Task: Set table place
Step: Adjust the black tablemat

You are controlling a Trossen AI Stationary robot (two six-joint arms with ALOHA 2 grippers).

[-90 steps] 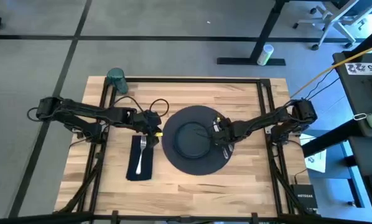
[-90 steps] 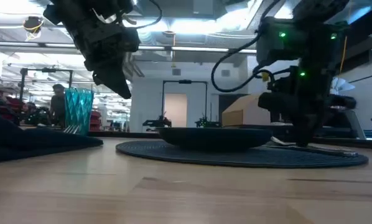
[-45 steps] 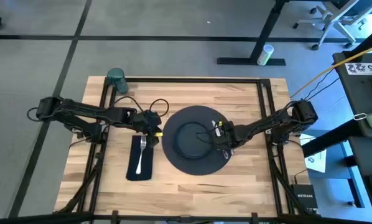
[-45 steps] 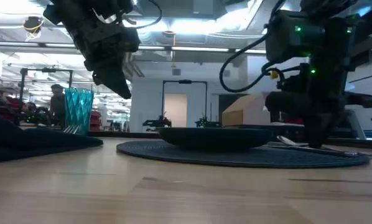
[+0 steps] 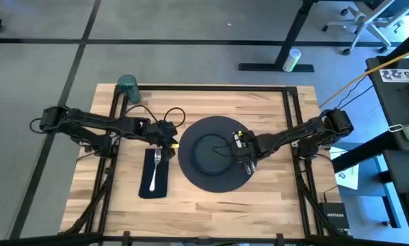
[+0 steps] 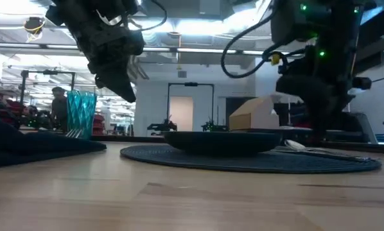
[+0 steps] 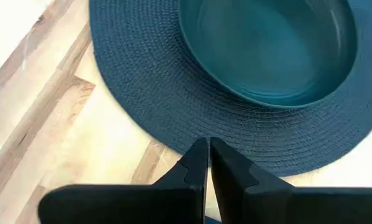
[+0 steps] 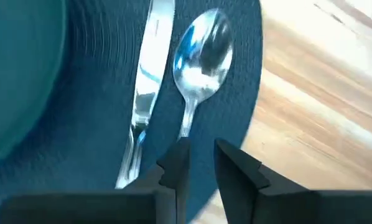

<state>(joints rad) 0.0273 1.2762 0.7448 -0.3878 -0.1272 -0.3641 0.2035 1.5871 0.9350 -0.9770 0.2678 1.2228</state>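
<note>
From above, the tabletop carries a large round dark mat at its middle with a smaller dark plate on it. A navy napkin lies just beside the mat on the left arm's side, and a silver fork rests on it. A teal cup stands at the far corner on that same side. The left claw hangs near the top of the napkin, beside the mat's edge. The right claw sits over the mat's edge on the other side of the plate.

At tabletop height, the cup stands behind the napkin, the plate sits on the mat, and cutlery glints on the mat below the right arm.

The left wrist camera shows the left claw clenched, its fingers pressed together, empty, above the tabletop just short of the mat and plate.

The right wrist camera shows the right claw released, a narrow gap between its fingers, gripping nothing. Just ahead of it a knife and a spoon lie side by side on the mat, close but apart, the knife nearer the plate.
</note>
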